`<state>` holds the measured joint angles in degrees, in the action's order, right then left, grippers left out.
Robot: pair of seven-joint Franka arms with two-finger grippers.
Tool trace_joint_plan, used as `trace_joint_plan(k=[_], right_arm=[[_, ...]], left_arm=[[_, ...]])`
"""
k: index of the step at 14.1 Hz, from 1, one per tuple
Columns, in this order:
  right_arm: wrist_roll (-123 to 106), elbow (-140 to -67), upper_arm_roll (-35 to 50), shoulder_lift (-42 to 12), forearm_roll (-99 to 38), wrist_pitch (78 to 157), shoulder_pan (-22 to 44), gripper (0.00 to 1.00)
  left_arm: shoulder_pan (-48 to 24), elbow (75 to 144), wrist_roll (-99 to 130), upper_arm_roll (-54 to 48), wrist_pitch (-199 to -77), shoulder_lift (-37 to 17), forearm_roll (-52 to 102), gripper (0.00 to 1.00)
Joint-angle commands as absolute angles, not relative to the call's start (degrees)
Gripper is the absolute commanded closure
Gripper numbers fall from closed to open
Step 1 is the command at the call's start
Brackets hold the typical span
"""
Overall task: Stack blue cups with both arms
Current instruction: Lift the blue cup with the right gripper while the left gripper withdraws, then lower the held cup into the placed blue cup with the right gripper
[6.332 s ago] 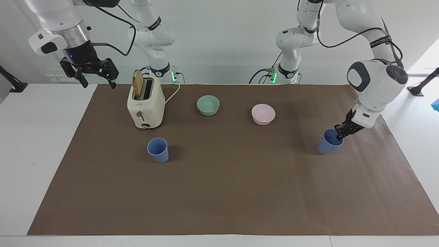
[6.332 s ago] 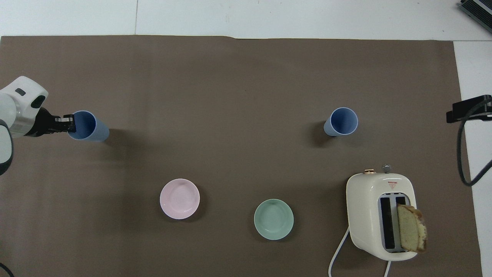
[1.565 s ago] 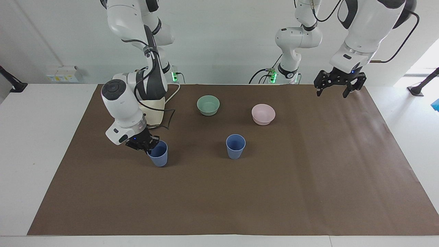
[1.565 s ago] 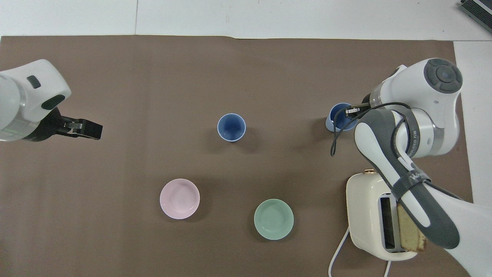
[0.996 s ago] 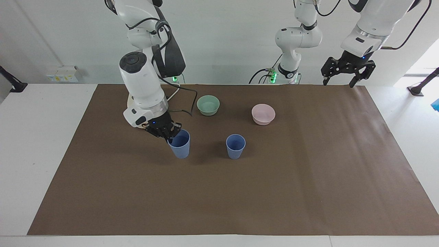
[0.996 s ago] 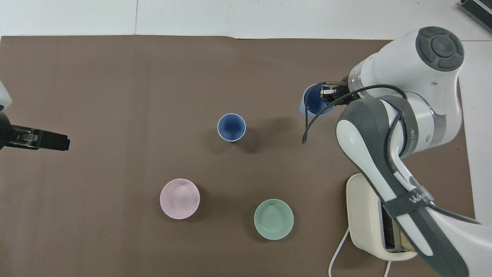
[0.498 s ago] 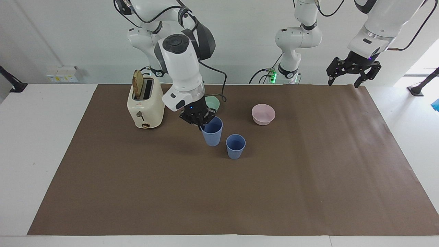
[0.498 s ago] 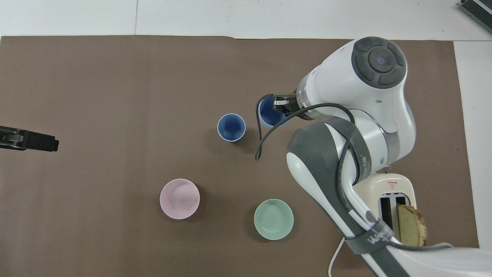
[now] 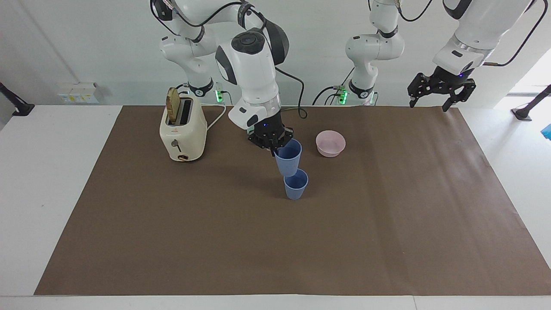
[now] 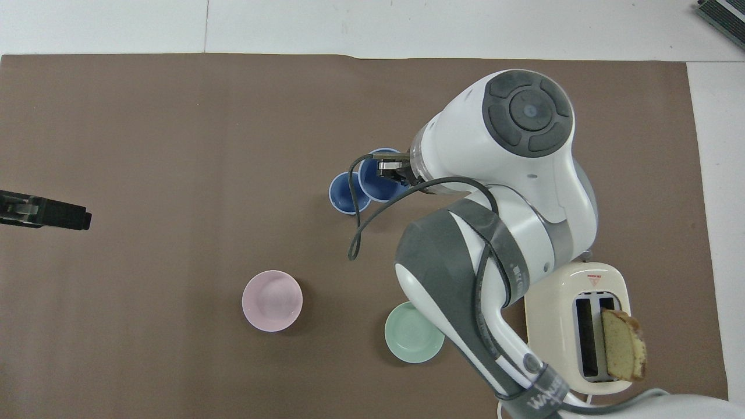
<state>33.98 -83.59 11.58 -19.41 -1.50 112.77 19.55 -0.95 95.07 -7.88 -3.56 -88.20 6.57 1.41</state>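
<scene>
- "WAN…" in pale letters, cut short, stands on the grey band of the right arm [image 10: 547,391].
- The toaster [image 10: 585,314] bears a red triangle mark, unreadable.

Matt plastic blue cups [image 9: 295,184] — brown paper sheet [image 9: 275,241].

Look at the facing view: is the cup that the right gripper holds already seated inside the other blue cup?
No: the held cup hangs in the right gripper above the standing cup, its base only near that rim.
</scene>
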Motion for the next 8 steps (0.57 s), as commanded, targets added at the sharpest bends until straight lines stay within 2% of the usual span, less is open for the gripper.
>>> trace_joint_plan(k=[1,8], right_arm=[[35.4,-81.7,11.7,-21.7,-1.3,114.3,19.9,1.0],[35.4,-81.9,11.8,-22.4,-1.4,114.3,20.8,1.0]], left_arm=[[-0.7,95.3,-8.6,-3.6,-87.9,6.8,1.5,0.0],[-0.6,95.9,-5.9,-3.6,-88.0,7.0,1.6,0.0]])
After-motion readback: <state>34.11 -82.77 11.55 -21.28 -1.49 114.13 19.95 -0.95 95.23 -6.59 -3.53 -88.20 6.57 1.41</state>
